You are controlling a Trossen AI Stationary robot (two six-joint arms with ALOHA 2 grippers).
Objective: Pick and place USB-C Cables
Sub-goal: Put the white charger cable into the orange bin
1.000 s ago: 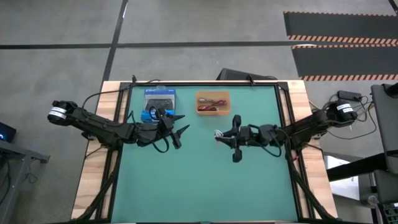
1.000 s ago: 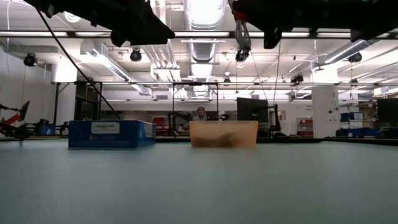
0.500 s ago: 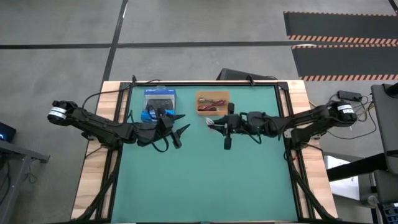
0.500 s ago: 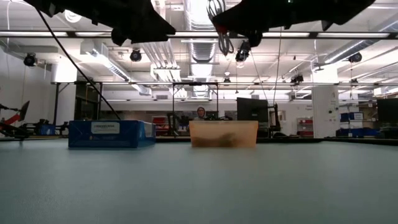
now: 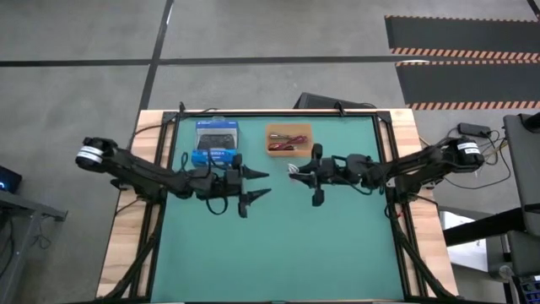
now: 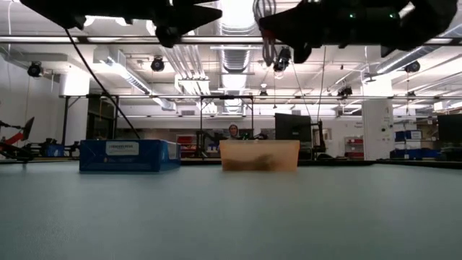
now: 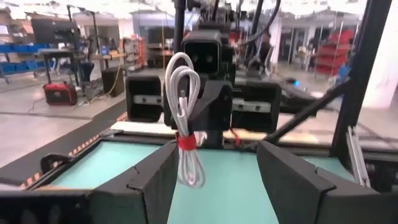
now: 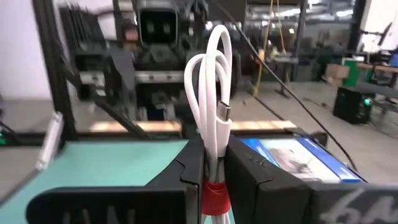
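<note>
Handover geometry is what I'm watching: the white cable, a short looped bundle with a red tie, is pinched between my right gripper fingers and carried in the air above the desk, just in front of the orange tray. Its long axis runs upright at the fingertips, with the loop end pointing up. My left gripper faces it from across the desk's middle, fingers spread wide and empty; in the left wrist view the cable hangs between them, but farther off, not yet inside the gap. The right arm is the one in possession; the left is near but apart. Other cables already lie in the tray, and the blue box sits beside it
</note>
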